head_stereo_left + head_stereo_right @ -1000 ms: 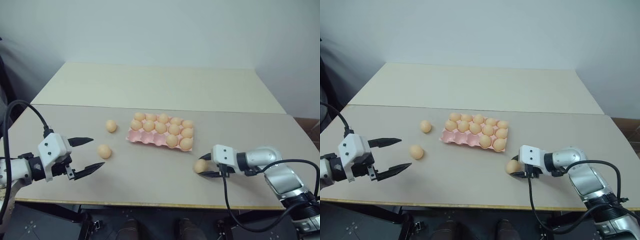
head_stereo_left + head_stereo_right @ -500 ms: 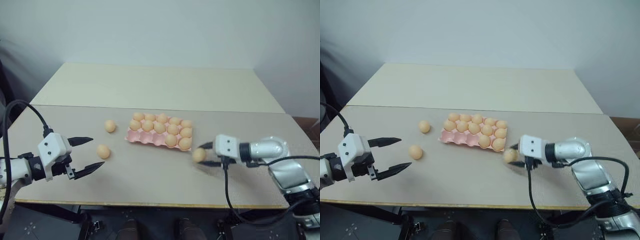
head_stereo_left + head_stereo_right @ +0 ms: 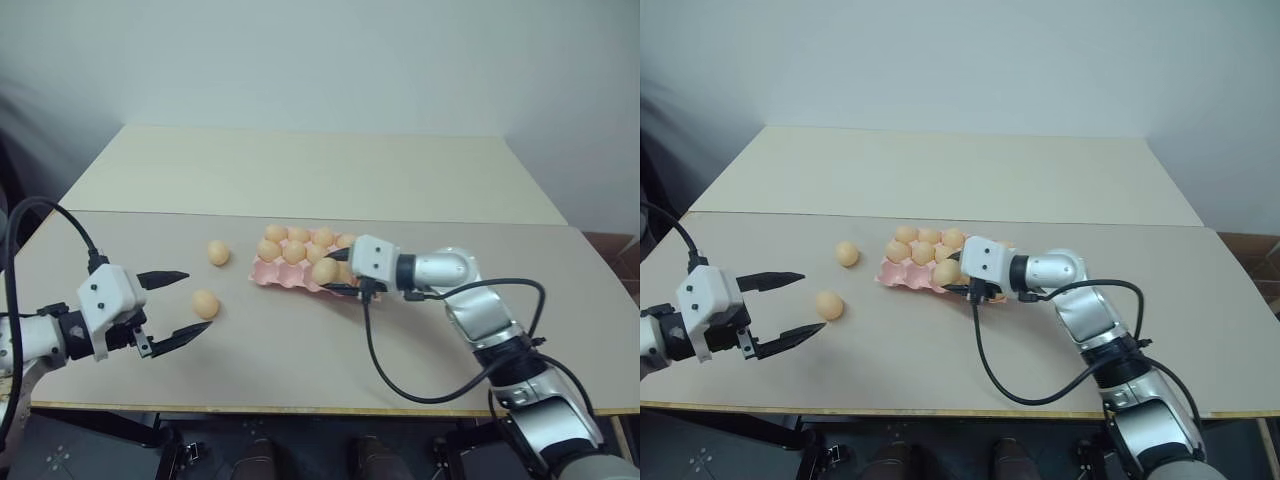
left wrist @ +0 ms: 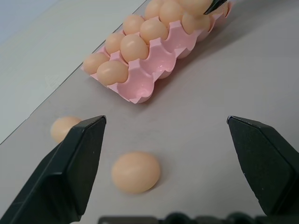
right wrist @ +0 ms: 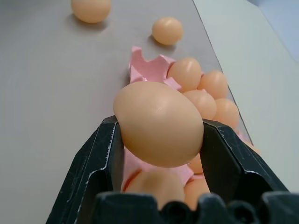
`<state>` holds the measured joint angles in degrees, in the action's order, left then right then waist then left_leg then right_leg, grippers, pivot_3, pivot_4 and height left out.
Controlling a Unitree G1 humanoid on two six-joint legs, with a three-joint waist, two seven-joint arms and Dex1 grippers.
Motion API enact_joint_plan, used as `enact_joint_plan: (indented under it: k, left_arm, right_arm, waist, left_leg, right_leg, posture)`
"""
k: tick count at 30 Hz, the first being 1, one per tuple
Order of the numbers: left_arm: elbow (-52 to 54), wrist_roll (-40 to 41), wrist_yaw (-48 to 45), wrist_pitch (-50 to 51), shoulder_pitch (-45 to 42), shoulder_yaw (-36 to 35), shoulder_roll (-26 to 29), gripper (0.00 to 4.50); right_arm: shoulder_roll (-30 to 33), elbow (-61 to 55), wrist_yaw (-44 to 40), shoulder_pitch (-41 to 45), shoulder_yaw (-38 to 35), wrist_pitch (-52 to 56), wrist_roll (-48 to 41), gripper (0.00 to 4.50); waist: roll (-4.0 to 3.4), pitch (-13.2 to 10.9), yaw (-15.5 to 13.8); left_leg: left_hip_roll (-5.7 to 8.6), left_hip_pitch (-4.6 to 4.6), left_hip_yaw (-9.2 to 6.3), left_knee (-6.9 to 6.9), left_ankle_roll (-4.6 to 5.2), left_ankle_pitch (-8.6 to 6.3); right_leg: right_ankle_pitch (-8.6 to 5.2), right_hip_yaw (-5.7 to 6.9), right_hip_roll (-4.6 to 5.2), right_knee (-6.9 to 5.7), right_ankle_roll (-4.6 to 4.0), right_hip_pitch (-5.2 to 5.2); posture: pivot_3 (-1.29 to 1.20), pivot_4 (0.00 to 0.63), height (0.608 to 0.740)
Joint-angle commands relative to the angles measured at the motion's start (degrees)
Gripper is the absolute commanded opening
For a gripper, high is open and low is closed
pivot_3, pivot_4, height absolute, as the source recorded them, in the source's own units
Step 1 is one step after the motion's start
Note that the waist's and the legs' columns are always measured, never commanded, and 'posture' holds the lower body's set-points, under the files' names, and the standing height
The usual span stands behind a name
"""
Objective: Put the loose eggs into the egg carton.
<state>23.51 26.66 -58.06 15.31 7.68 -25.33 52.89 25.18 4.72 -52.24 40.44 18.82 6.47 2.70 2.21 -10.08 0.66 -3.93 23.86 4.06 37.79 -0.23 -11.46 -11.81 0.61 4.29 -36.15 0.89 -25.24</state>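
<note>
The pink egg carton (image 3: 272,277) lies mid-table, most of its cups holding eggs. Over its front row hangs a pale orange egg (image 3: 325,270), with my right gripper (image 3: 335,272) shut on it; the right wrist view has that egg (image 5: 159,123) clamped between the black fingers (image 5: 96,158). Two loose eggs rest on the table left of the carton: one near the carton's far left corner (image 3: 218,252), one nearer the front (image 3: 205,303). My left gripper (image 3: 814,301) stands open above the table, and the nearer egg (image 4: 136,171) lies just ahead of its fingertips.
A cream table (image 3: 300,170) adjoins the grey work table at the back. A black cable (image 3: 375,350) loops from my right wrist over the table's front part. The table's front edge (image 3: 300,408) runs just below both arms.
My right gripper has lifted its egg off the table at the front right and carried it left and up to the carton's front row. The left gripper has stayed put.
</note>
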Motion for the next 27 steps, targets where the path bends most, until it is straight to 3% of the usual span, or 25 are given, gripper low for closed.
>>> enact_joint_plan:
  k: [1, 7, 14, 23, 27]
  left_arm:
    - [2.86, 0.91, 0.7, 0.56, 1.06, -2.46, -0.39, 4.5]
    - [3.45, 0.75, 1.15, 0.53, 2.13, -2.86, -0.73, 4.5]
    - [3.05, 0.62, 2.09, 1.07, 1.45, -2.06, -0.88, 4.5]
    - [1.79, 0.07, 1.44, 0.34, 2.08, -3.1, -0.46, 4.5]
    - [1.43, -0.03, 1.04, 0.33, 2.84, -3.91, -0.39, 4.5]
  right_arm:
    - [-1.01, 4.22, 3.86, 2.53, 0.61, -4.96, 3.96, 2.32]
    - [-3.56, 10.24, 4.94, 4.96, 1.46, -9.99, 6.08, 2.32]
    - [-4.0, 11.34, 4.96, 5.48, 1.84, -12.53, 7.7, 4.49]
    - [0.7, 1.33, 1.63, 1.72, -1.25, -8.63, 4.3, 4.49]
    - [6.51, -7.47, -2.77, -2.66, -5.42, -4.64, -0.7, 4.49]
  waist:
    - [0.0, 0.0, 0.08]
    - [0.0, 0.0, 0.2]
    - [0.0, 0.0, 0.34]
    - [0.0, 0.0, 0.16]
    - [0.0, 0.0, -0.01]
  left_leg:
    - [0.0, 0.0, 0.0, 0.0, 0.0, 0.0]
    - [-0.02, -0.01, -0.01, -0.01, 0.0, 0.0]
    - [-0.03, -0.02, -0.01, -0.01, 0.0, 0.0]
    - [-0.02, -0.01, -0.01, -0.01, 0.0, 0.0]
    - [-0.02, 0.0, -0.01, -0.02, 0.0, 0.0]
  right_leg:
    - [0.0, 0.0, 0.0, 0.01, -0.01, 0.0]
    - [0.01, 0.02, -0.03, -0.04, -0.03, -0.02]
    - [0.02, 0.01, -0.04, -0.04, -0.03, -0.02]
    - [0.01, 0.02, -0.02, -0.03, -0.03, -0.02]
    - [0.0, 0.02, -0.01, -0.02, -0.01, -0.02]
  posture:
    - [0.0, 0.15, 0.74]
    - [0.0, 0.15, 0.74]
    - [0.0, 0.15, 0.74]
    - [0.0, 0.15, 0.74]
    - [0.0, 0.15, 0.74]
